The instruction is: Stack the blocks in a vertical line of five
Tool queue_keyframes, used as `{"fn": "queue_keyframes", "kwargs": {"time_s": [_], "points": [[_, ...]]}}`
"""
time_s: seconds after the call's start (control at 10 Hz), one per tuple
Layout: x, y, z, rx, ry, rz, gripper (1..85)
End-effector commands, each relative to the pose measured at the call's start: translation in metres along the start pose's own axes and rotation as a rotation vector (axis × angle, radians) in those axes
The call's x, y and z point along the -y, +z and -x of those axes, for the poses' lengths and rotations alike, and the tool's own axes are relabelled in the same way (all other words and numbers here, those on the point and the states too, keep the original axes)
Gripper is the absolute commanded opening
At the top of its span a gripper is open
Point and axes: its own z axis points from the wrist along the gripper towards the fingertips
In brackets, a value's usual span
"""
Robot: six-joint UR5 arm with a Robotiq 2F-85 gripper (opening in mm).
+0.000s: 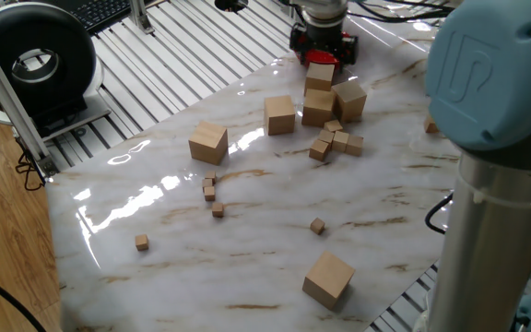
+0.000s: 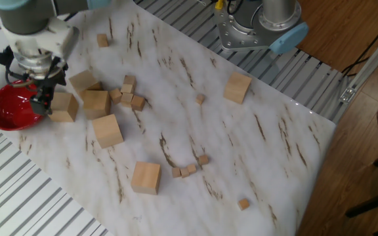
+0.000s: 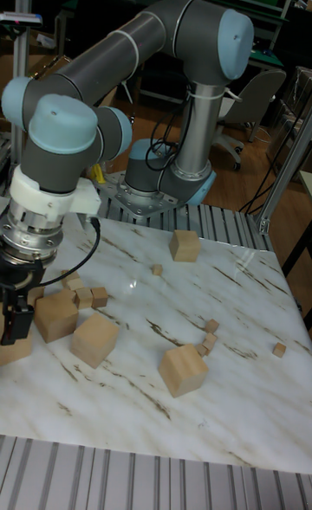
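Observation:
Several large tan blocks lie spread on the marble table. Three sit close together at the far end [image 1: 320,76], [image 1: 318,106], [image 1: 348,100]. Others stand alone [image 1: 280,114], [image 1: 208,143], [image 1: 328,278]. My gripper [image 1: 321,48] hangs just above the farthest block [image 2: 63,107], at its side toward the red bowl. Its dark fingers [image 3: 19,318] look spread, with nothing between them. That block [image 3: 12,351] shows only partly at the left edge of the tall view, under the fingers.
A red bowl [image 2: 10,111] sits on the table's far corner, beside the gripper. Tiny wooden cubes lie in a cluster [image 1: 336,140] near the grouped blocks, and others are scattered mid-table [image 1: 210,189], [image 1: 316,225], [image 1: 142,242]. The arm's base [image 2: 261,26] stands at one side.

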Motion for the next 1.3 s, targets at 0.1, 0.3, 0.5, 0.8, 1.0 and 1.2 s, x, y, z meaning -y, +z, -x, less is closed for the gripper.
{"fn": "queue_keyframes", "kwargs": {"time_s": [0.1, 0.3, 0.5, 0.8, 1.0, 1.2], "points": [[0.004, 0.012, 0.004, 0.029, 0.020, -0.053, 85.0], [0.009, 0.006, 0.003, 0.014, 0.020, -0.056, 85.0], [0.016, -0.008, 0.004, -0.005, 0.030, -0.054, 85.0], [0.021, -0.001, 0.003, -0.008, 0.034, -0.069, 85.0], [0.022, 0.007, 0.004, 0.001, 0.037, -0.079, 85.0], [0.025, 0.016, 0.004, 0.002, 0.039, -0.092, 85.0]]}}
